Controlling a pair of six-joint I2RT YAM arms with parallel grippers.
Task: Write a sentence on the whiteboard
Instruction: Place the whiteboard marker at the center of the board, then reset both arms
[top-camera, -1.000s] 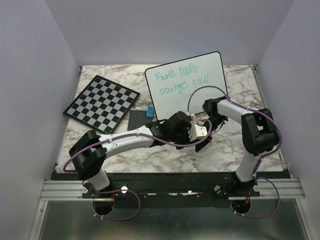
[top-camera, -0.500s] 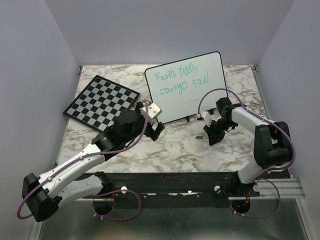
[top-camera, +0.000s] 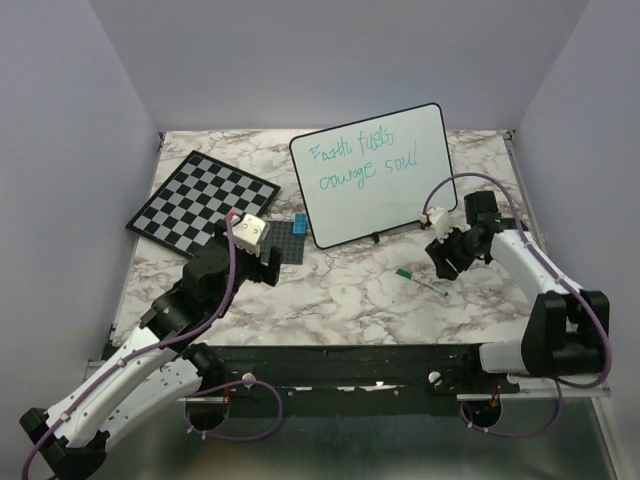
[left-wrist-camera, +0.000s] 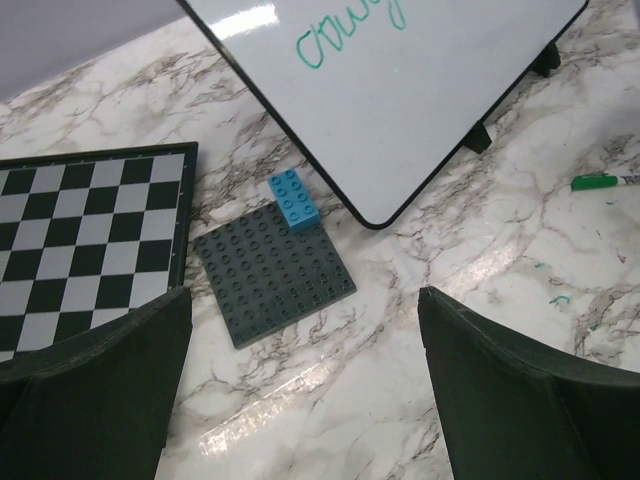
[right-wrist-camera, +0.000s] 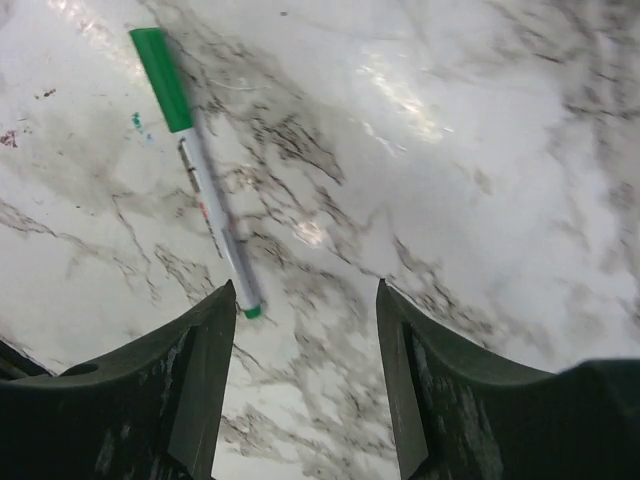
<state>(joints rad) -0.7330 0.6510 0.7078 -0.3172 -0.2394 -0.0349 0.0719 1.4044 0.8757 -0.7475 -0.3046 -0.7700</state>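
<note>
Sentence (top-camera: 365, 160) on whiteboard (top-camera: 395, 208) apparently finished; marker (right-wrist-camera: 200, 175) lies just beside right hand (right-wrist-camera: 305, 300), which is released and empty; left hand (left-wrist-camera: 300, 310) spread, empty.

Teal handwritten sentence (top-camera: 367, 160), roughly "Faith fuels / courage soul", on the whiteboard (top-camera: 372, 208)

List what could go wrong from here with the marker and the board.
1. The green marker lies loose on the marble table, one end right beside a finger of the open right gripper; a sideways move could send it rolling.
2. The right arm's cable loops close to the whiteboard; brushing it might smear the sentence or shift the board.
</note>
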